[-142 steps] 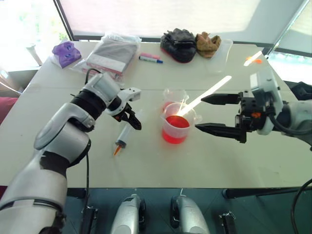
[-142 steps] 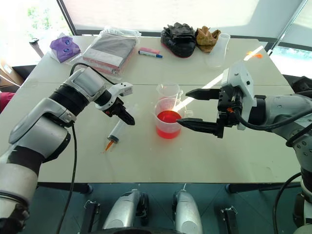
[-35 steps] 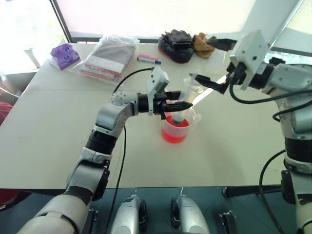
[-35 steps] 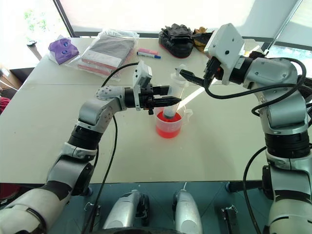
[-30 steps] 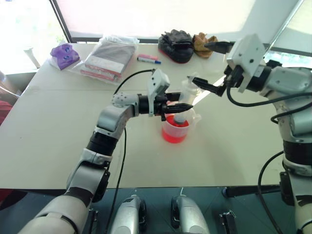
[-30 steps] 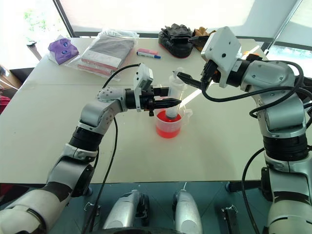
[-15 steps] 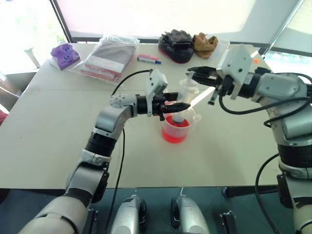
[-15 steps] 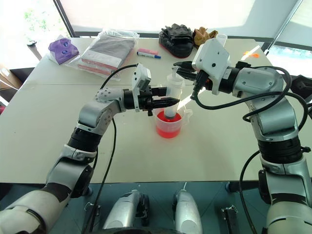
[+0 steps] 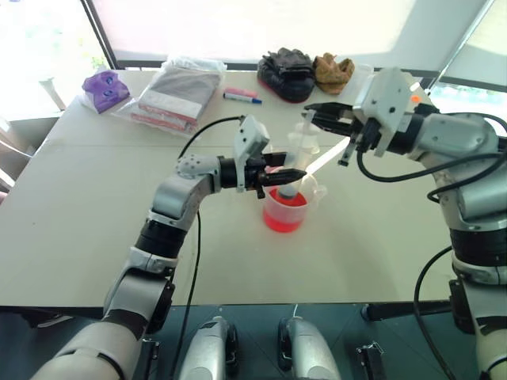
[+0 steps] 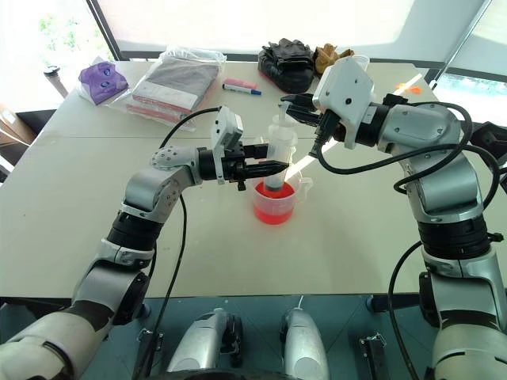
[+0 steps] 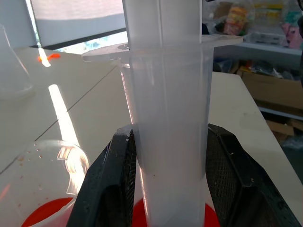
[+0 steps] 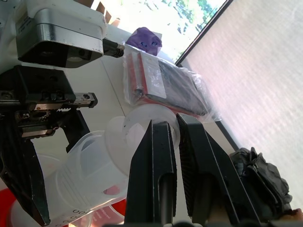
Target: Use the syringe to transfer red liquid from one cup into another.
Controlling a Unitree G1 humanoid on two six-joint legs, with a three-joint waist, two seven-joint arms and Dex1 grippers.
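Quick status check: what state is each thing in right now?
Syringe: upright, tip down in the beaker.
Beaker: holds red liquid.
Small cup: upright behind the beaker.
Left gripper: shut on the syringe barrel.
Right gripper: shut on the plunger top.

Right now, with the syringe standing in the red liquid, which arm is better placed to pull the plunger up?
The right. The right gripper is shut on the plunger top of the syringe, while the left gripper is shut on its barrel, steadying it over the beaker.
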